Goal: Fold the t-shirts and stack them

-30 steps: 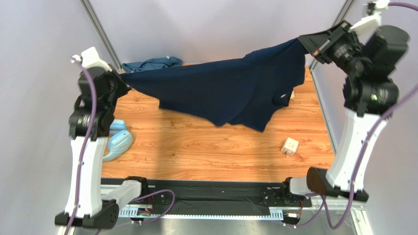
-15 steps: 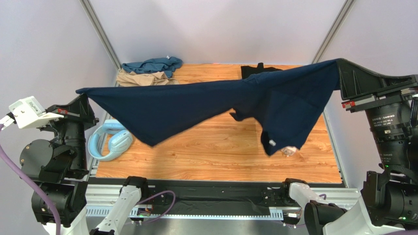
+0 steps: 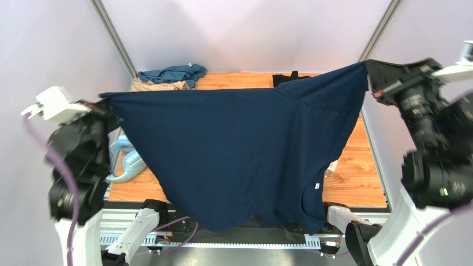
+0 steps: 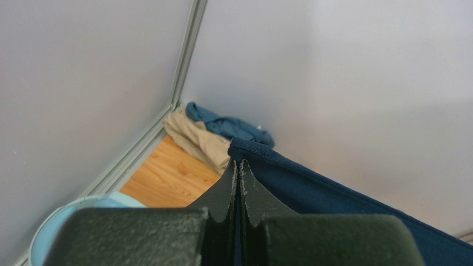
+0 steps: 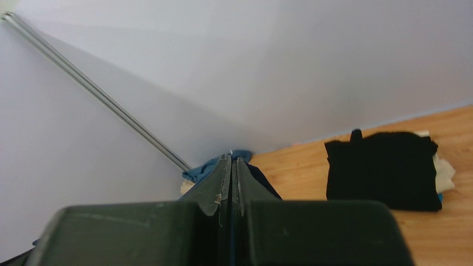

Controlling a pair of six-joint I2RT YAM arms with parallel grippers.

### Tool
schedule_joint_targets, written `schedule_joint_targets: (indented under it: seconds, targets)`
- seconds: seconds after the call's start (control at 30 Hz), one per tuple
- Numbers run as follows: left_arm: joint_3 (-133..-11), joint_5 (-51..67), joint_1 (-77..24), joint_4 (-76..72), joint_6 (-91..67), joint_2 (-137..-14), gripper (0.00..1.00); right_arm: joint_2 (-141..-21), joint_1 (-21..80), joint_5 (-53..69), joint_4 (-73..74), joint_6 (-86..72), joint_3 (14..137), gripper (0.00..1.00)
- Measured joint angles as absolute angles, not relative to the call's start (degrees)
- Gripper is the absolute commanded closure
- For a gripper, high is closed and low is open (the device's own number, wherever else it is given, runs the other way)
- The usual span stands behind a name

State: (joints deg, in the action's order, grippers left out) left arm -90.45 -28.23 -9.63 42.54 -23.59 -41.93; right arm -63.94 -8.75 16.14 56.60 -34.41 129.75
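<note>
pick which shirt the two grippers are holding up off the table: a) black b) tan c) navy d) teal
c: the navy shirt hangs spread between the left gripper and the right gripper, each shut on a top corner.

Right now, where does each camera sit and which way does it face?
Top external: above, behind the bases, looking down on the table; both arms stretch the navy t-shirt between left gripper and right gripper.
Left wrist: faces the far-left corner; own shut fingers pinching navy cloth, teal t-shirt and tan t-shirt beyond.
Right wrist: faces the far wall; own shut fingers, folded black t-shirt.
Shared: top and left wrist show the teal and tan shirts.
</note>
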Motion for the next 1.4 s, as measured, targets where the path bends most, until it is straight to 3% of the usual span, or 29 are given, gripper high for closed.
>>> schedule_joint_targets:
  seconds: [0.37, 0.67, 0.97, 1.4]
  targets:
    - [-73.67, -27.88, -9.72, 41.54, -23.92, -62.24, 1.0, -73.97, -8.64, 16.91, 57.76, -31.99, 109.19, 1.0]
    - [-71.64, -27.35, -7.2, 37.3, -22.83, -73.08, 1.0, -78.72, -5.13, 17.89, 54.57, -31.11, 95.26, 1.0]
    - [-74.35, -26.92, -5.63, 30.98, -20.53, -88.49, 1.0, -89.23, -2.57, 17.47, 50.87, -28.8, 93.93, 1.0]
    - [-85.12, -27.27, -5.23, 26.59, -18.98, -103.37, 1.0, -110.08, 0.82, 17.32, 49.1, -25.52, 103.72, 1.0]
